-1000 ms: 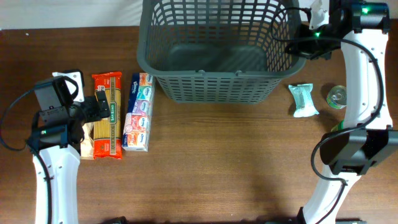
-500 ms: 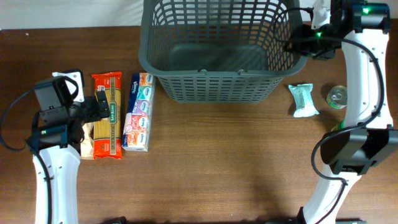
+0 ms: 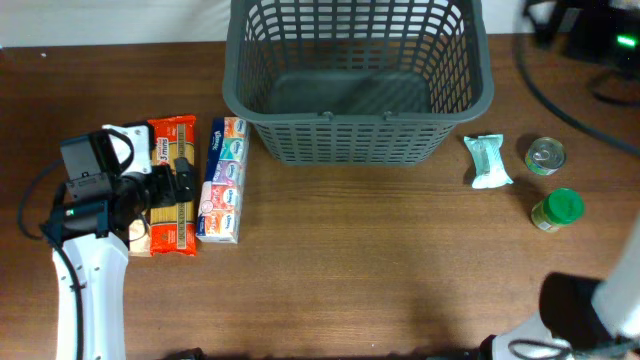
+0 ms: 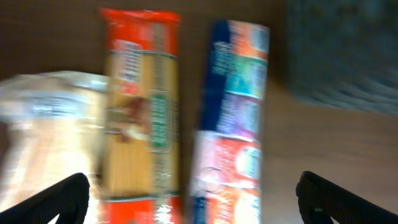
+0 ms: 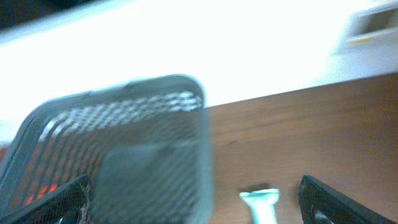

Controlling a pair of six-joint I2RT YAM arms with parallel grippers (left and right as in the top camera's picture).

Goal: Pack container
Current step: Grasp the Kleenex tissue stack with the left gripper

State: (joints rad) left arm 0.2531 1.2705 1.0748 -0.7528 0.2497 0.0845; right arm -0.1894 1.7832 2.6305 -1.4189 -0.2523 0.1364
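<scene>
A table (image 3: 380,260) of brown wood, smooth with a faint sheen, fills the view. At twelve o'clock the container (image 3: 350,140) is dark grey moulded plastic, matt, with slotted lattice walls. At nine o'clock a spaghetti packet (image 3: 172,230) and a tissue pack (image 3: 222,185) are wrapped in glossy printed film, and at three o'clock a tin can (image 3: 545,155) shows a shiny metal top beside a pale green sachet (image 3: 488,160) of crinkled film.

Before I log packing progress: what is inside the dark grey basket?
Nothing that shows. From overhead, the basket has a bare floor with no item lying on it. Its near lattice wall covers the strip of floor just behind it, so that strip cannot be checked.
</scene>
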